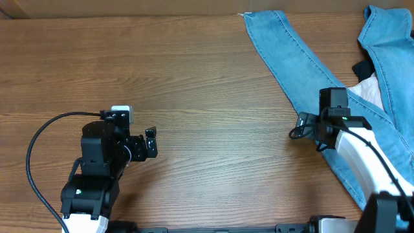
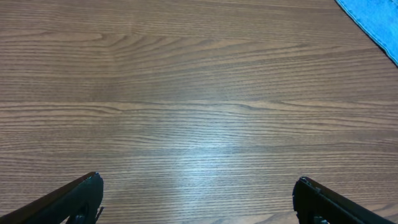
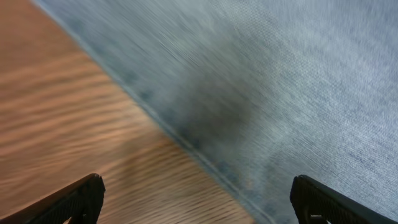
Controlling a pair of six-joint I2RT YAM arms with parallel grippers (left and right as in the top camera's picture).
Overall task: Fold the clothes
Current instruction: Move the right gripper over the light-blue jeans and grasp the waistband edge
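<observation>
The light blue jeans (image 1: 291,55) lie at the table's right side, one leg running from the far edge down toward the near right. A second denim part (image 1: 391,39) lies at the far right. My right gripper (image 1: 303,124) hovers open over the leg's left seam; the right wrist view shows its fingers (image 3: 196,199) spread above the seam (image 3: 186,140), holding nothing. My left gripper (image 1: 151,142) is open and empty over bare wood at the near left. In the left wrist view its fingers (image 2: 198,199) are wide apart, and a jeans corner (image 2: 373,18) shows top right.
A small black cloth (image 1: 362,68) and a cream garment (image 1: 370,90) sit between the denim parts at the right. The wooden table (image 1: 194,84) stretches between the two arms. A black cable (image 1: 39,149) loops beside the left arm.
</observation>
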